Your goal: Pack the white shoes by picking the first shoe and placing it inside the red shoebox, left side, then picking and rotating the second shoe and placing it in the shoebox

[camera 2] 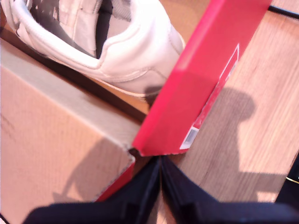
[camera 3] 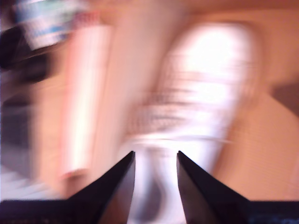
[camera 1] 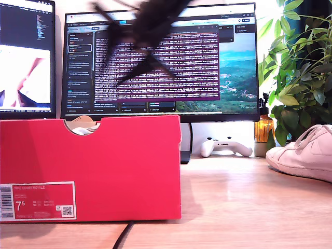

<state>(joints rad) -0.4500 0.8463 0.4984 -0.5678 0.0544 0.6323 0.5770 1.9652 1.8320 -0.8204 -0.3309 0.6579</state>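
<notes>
Wooden desk runs under two lit monitors. At the exterior view's left stands the red shoebox, label facing the camera, with a bit of white showing through its top notch. My first hand has its fingers pressed together, holding nothing, just above the box's red corner; one white shoe lies inside the box there. A blurred dark arm crosses the screen. Further right sit a white controller and the second white shoe at the exterior view's right edge. My second hand is parted, empty, over a blurred shoe.
</notes>
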